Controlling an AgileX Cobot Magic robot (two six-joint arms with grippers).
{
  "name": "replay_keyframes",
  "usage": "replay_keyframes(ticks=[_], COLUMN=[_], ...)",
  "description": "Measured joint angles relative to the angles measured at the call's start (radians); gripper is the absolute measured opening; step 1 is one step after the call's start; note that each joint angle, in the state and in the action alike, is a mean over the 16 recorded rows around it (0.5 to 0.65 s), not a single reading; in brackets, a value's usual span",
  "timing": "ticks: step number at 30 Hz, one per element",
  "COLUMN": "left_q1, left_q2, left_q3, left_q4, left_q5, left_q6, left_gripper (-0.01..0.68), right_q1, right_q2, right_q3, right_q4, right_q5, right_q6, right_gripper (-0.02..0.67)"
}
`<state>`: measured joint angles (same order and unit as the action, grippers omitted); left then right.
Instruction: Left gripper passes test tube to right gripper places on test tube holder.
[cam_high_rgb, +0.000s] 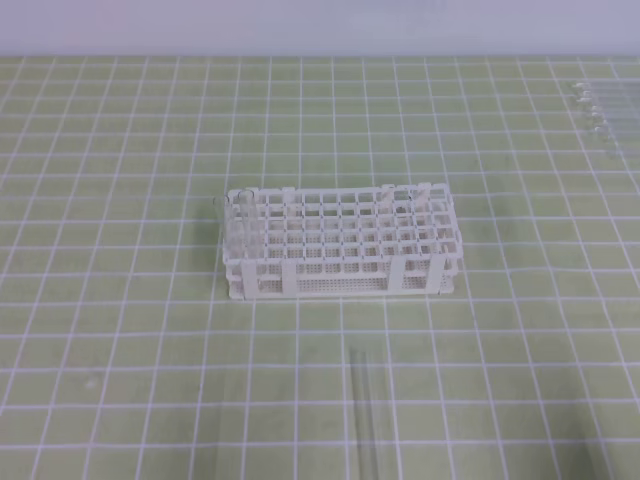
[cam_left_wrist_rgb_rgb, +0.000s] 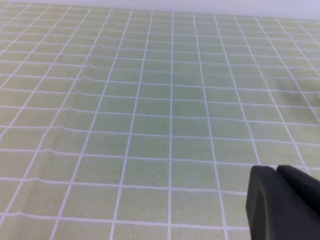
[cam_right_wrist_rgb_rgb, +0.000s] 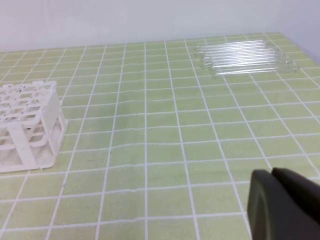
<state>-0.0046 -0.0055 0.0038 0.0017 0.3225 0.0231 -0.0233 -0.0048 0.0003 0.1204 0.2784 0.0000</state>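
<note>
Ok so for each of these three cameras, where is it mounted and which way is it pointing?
Exterior high: above the table's near edge, looking down at the test tube holder and a lone test tube; no arm shows.
Left wrist: low on the left arm, facing bare gridded mat; left gripper, shut, at bottom right.
Right wrist: low on the right arm, facing the holder's end and the spare tubes; right gripper, shut.
Exterior and right wrist views share the holder and spare tubes.

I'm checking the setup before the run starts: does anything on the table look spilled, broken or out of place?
Nothing stands out. The test tube holder sits upright, one test tube lies flat near it, and the spare tubes lie side by side at the table's far edge.
</note>
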Motion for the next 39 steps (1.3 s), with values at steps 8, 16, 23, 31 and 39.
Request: replay_keyframes(ticks=[8,16,23,31,39], left_q1=[0.0,0.0,0.0,0.0,0.0], left_q2=[-0.005,-0.009,-0.009,-0.016,-0.018], left_q3=[0.002,0.004,0.003,0.005,0.006], left_q4=[0.005,0.01,0.01,0.01,0.011], left_q5=[-0.003,-0.006,-0.005,-0.013,-0.02], left_q6=[0.014,0.028,0.029,0.029,0.029], left_gripper=[-0.003,-0.003,-0.003,-0.003,-0.003], right_q1=[0.0,0.0,0.0,0.0,0.0], right_q2=[0.0,0.0,0.0,0.0,0.0], right_q3=[0.0,0.0,0.0,0.0,0.0], right_q4=[0.0,0.0,0.0,0.0,0.0], right_q5=[0.0,0.0,0.0,0.0,0.0], right_q6=[0.0,-0.001,-0.002,-0.002,-0.003], right_gripper=[-0.018,-0.018,-0.018,-0.018,-0.018])
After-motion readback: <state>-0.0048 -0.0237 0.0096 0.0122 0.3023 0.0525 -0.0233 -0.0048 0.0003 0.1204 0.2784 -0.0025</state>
